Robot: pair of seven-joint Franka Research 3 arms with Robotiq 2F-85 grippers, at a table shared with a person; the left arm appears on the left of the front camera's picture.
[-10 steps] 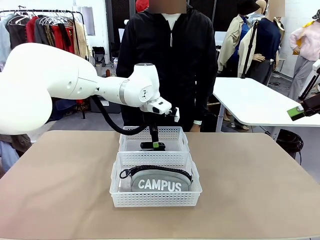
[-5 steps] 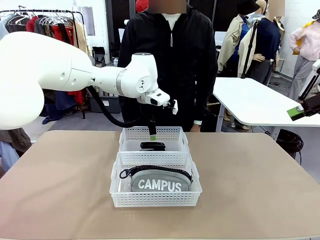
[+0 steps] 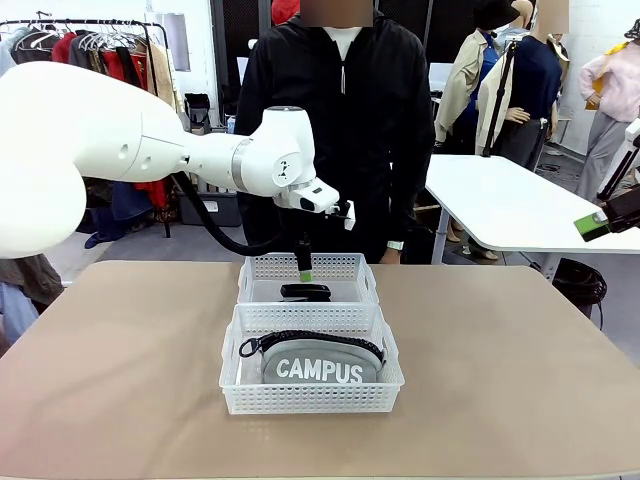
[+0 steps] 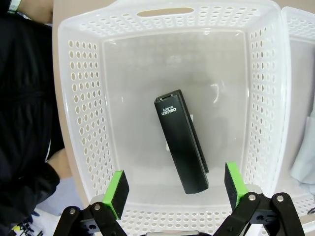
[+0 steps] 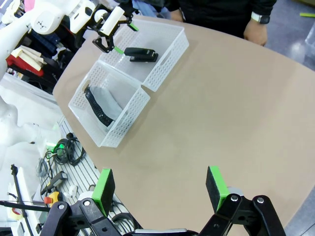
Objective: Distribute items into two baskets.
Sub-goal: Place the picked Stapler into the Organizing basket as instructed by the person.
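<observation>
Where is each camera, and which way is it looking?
Front view: between the arms, facing the person across the table; left arm shows.
Left wrist view: above the far basket, looking down at the stapler; open left gripper.
Right wrist view: high, looking across the table; open right gripper.
All share the stapler.

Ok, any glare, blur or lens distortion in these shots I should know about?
Left wrist view: sharp, soft glare on the white lattice basket's clear bottom beside the black stapler, rim bowed by the wide lens. Right wrist view: table edge curves. Front view: even light, no blur.
</observation>
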